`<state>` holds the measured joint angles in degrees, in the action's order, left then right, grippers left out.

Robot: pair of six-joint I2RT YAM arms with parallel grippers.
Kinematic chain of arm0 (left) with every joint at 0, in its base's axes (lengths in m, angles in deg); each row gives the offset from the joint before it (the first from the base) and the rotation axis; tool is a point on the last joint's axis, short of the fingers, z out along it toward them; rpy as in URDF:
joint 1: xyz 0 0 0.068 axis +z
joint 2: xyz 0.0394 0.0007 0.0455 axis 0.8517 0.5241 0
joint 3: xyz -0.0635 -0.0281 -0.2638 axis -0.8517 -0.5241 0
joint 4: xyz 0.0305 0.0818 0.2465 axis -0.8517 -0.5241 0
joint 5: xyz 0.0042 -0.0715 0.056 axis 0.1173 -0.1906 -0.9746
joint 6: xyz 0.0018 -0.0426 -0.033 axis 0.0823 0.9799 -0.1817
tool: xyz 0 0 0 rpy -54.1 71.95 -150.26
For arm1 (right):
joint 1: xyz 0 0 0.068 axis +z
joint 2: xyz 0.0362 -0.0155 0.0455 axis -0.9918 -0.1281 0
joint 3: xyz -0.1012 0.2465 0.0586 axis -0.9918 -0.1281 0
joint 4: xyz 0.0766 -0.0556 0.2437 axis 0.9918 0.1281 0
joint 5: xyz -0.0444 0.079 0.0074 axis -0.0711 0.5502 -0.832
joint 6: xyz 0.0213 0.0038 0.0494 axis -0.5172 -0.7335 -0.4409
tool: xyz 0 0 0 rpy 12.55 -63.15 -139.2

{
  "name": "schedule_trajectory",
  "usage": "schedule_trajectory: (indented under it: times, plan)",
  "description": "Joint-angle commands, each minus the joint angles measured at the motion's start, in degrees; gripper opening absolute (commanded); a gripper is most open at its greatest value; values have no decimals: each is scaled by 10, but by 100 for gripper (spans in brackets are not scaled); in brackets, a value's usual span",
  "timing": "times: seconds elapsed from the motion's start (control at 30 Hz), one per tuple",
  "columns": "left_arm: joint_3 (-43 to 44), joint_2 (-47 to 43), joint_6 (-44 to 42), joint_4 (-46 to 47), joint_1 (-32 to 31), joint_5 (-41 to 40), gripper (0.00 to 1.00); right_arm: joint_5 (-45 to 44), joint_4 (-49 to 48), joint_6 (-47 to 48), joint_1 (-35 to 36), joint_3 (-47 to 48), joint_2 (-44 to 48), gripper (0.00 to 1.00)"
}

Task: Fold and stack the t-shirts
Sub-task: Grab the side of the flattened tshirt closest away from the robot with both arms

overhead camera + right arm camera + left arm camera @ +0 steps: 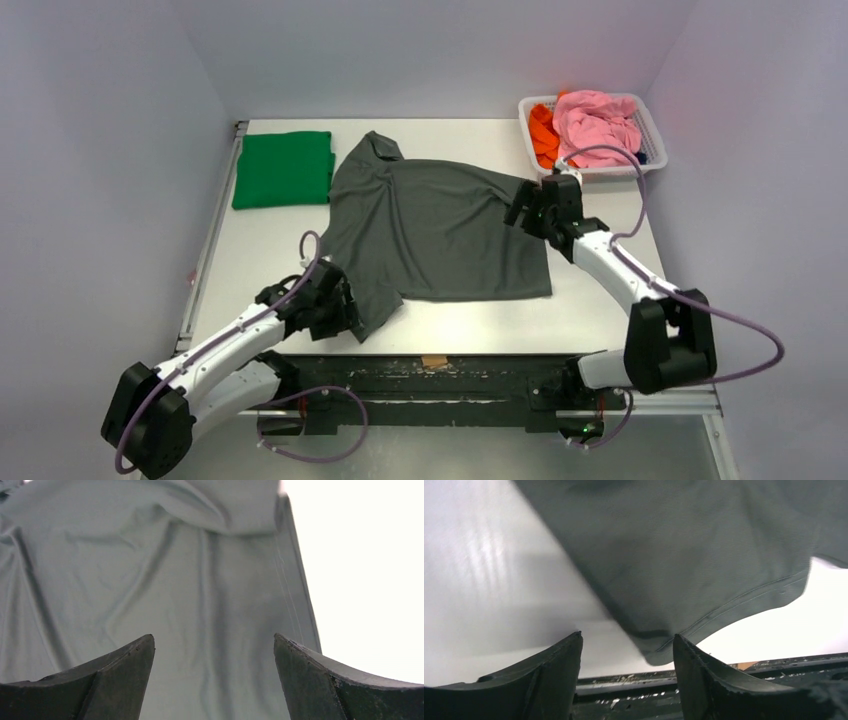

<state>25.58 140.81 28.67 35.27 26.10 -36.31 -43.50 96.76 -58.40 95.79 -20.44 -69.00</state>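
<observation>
Basket first: the white mesh basket (652, 141) sits at the far right corner of the table (590, 315), and it holds a heap of pink cloth (598, 120) with orange cloth (543, 135) tucked in on its left side. Neither task shirt is in it.

The green shirt (284, 168) lies folded at the far left corner, its left edge close to the table's rim. The grey shirt (440, 230) lies spread open across the middle, collar towards the left, just beside the green one.

The left gripper (343, 303) is down at the near-left sleeve, fingers (556, 680) spread wide; the sleeve's hemmed corner lies in the gap, not pinched. The right gripper (522, 203) hovers at the shirt's right side near the basket, fingers (310, 680) also apart, over wrinkled cloth and its straight edge.

Bare tabletop shows along the near edge, down the right side, and on the left below the green shirt.
</observation>
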Motion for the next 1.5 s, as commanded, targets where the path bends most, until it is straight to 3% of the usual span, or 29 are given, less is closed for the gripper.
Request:
schedule_trajectory:
  times: [0.0,0.13,0.23,0.57,0.73,0.97,1.0,1.1,1.13,1.23,1.47]
  plan:
    - [0,62,11,109,-3,27,58,-37,-25,-76,-1,-89,99,87]
    - [15,140,-3,143,-3,50,36,-73,4,-89,-1,-150,170,87]
    - [32,168,-3,128,-6,54,0,-95,41,-122,-1,-187,219,87]
    - [33,57,21,-53,-33,-5,0,-120,152,-181,-1,-259,294,82]
    - [11,2,44,-64,-44,18,0,-114,122,-201,-1,-306,301,78]
    - [12,-3,50,-36,-48,25,0,-105,69,-206,-1,-322,257,68]
    - [14,-2,51,-29,-48,25,0,-101,66,-205,-1,-322,251,66]
    - [25,7,55,-22,-48,19,0,-83,71,-198,-1,-321,247,44]
    - [28,9,56,-22,-49,18,0,-82,83,-196,-1,-320,251,42]
    - [28,8,57,-23,-48,15,0,-86,131,-200,-1,-317,274,48]
    - [30,0,56,-27,-48,9,0,-87,154,-204,-1,-319,292,48]
